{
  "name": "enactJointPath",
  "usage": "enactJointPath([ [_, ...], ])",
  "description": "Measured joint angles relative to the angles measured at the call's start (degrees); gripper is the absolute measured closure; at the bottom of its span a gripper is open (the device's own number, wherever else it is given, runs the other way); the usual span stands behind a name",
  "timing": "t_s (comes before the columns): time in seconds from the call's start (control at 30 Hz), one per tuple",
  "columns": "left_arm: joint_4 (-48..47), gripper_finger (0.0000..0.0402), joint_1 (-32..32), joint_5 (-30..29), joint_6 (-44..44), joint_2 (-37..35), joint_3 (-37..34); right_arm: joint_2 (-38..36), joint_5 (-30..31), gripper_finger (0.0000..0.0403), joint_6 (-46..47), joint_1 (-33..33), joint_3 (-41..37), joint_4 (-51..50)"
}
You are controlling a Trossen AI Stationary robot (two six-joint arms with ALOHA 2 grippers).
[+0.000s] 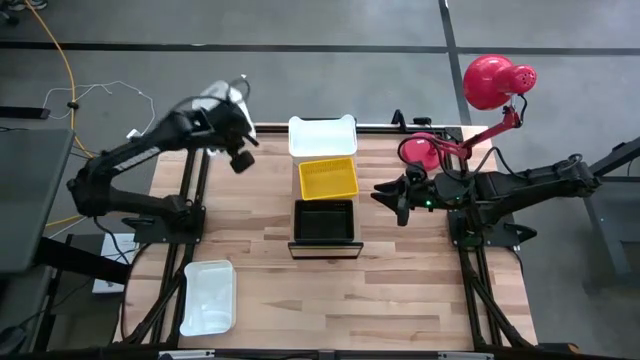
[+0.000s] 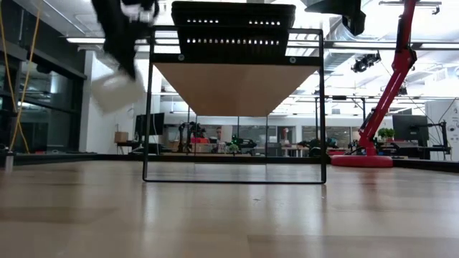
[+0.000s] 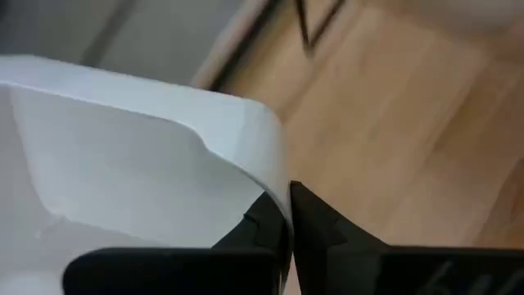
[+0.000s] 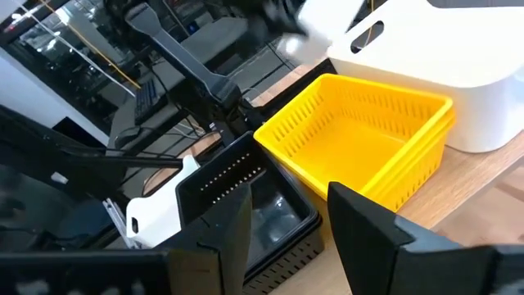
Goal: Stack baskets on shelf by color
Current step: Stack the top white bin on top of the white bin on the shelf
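My left gripper (image 1: 232,108) is over the table's far left part, shut on a white basket (image 3: 123,156) that hangs blurred below it in the low view (image 2: 115,89). On the raised shelf (image 2: 229,86) stand three baskets in a row: white (image 1: 322,135) at the far end, yellow (image 1: 328,178) in the middle, black (image 1: 325,222) at the near end. A second white basket (image 1: 208,295) lies flat on the tabletop, near left. My right gripper (image 1: 400,195) hovers right of the shelf, open and empty, facing the yellow basket (image 4: 360,139). My left gripper pinches the white basket's side wall at its rim (image 3: 274,188), close to a rounded corner. One finger (image 3: 258,229) is inside the basket and the other (image 3: 319,225) outside. The basket is lifted clear of the table and hangs tilted below the fingers.
A red lamp (image 1: 490,85) with its round base (image 1: 420,150) stands at the table's far right corner. The shelf's dark metal frame (image 2: 147,115) stands on the tabletop mid-table. Bare wood shows on the near half of the table (image 1: 380,300).
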Motion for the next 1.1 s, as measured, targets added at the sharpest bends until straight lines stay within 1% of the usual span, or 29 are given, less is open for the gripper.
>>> enactJointPath([
  [0.13,-3.1,0.0401,-2.9,-2.9,6.3,1.2,13.5,0.0,-0.2,0.0253,0.0,0.0,0.0,0.0],
  [0.3,-5.6,0.0401,-10.3,-8.6,17.4,7.2,30.5,0.0,-1.9,0.0253,-2.3,0.0,0.0,0.0],
  [0.4,-7.4,0.0401,-15.3,-10.8,29.1,11.7,39.2,0.0,-2.2,0.0253,-2.5,0.0,0.0,0.0],
  [0.5,-8.3,0.0401,-19.6,-13.3,44.4,16.1,45.2,0.0,-2.2,0.0253,-3.0,0.0,0.0,0.0],
  [0.63,-8.1,0.0401,-23.5,-13.5,64.5,19.9,48.0,0.0,-2.1,0.0253,-4.6,0.0,0.0,0.0],
  [0.73,-7.9,0.0401,-25.0,-15.7,73.6,22.0,48.1,0.0,-1.7,0.0253,-5.1,0.0,0.0,0.0],
  [0.83,-8.0,0.0401,-25.5,-17.2,76.5,24.7,48.0,0.0,-1.7,0.0253,-5.9,0.0,0.0,0.0],
  [0.97,-8.0,0.0401,-25.5,-16.3,79.5,28.2,48.0,0.0,-1.3,0.0253,-8.4,0.0,0.0,0.0],
  [1.1,-8.6,0.0401,-25.5,-15.0,79.3,31.6,48.0,0.0,-0.2,0.0253,-9.9,0.0,0.0,0.0],
])
